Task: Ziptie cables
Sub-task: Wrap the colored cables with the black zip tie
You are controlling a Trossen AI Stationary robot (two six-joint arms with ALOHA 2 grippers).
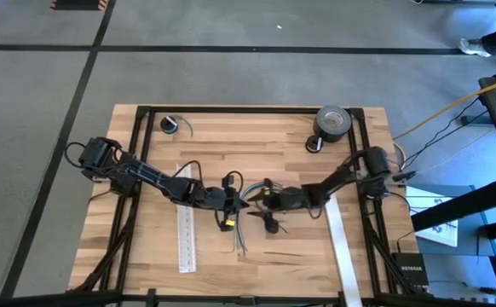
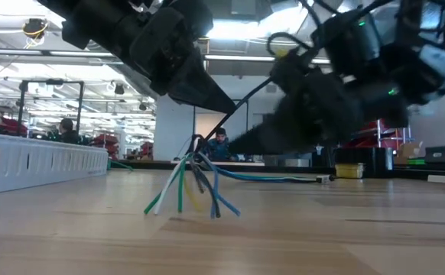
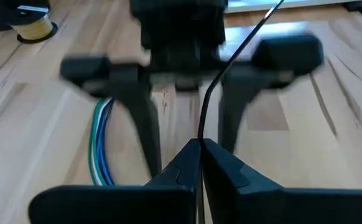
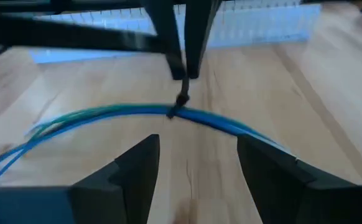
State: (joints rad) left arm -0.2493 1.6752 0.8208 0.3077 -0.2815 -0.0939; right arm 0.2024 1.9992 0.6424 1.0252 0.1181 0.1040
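Pinching the ziptie (image 3: 213, 93) at frame centre, your left claw (image 3: 199, 149) is pressed together on the thin black strip — it runs down to the cables (image 4: 131, 114), lifted off the worktop (image 1: 256, 145). Your right claw (image 4: 196, 163) faces it, spread, holding nothing.

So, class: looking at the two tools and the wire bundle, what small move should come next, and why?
Probably pull the ziptie tighter. The left tool is shut on its tail, the strip is looped around the cables, and the right tool stands open facing the bundle, gripping nothing.
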